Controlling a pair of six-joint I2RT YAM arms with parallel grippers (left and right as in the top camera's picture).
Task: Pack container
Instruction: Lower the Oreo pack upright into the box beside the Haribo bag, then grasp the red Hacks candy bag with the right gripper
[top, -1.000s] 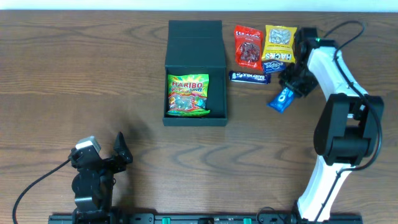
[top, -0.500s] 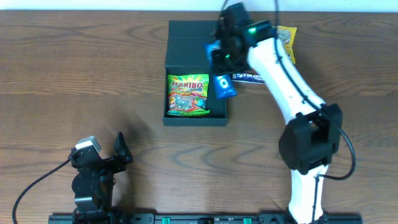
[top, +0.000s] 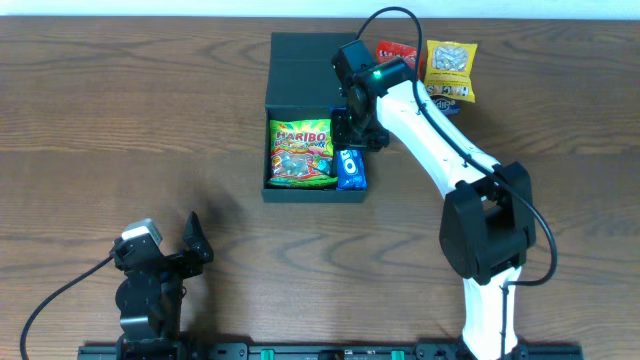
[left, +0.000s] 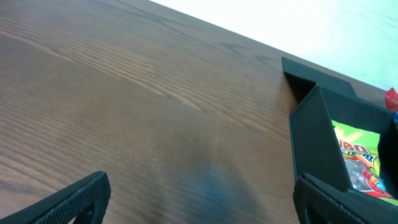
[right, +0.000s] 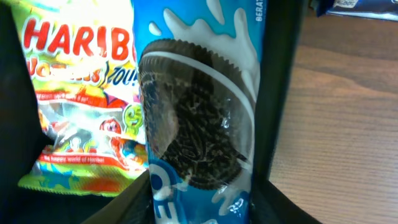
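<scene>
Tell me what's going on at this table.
The robot is packing snacks into the dark green container. The right gripper is low over the box's right side, where a blue Oreo packet sits beside a Haribo bag. The gripper is holding the packet. The left gripper is open and idle at the near edge. A red packet and a yellow packet lie outside on the table.

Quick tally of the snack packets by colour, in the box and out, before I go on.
Green: 1, the Haribo packet in the container
Blue: 3, the Oreo packet in the container, a small packet below the yellow one, a dark bar on the table
Red: 1, the red packet
Yellow: 1, the yellow packet
Total: 6
</scene>
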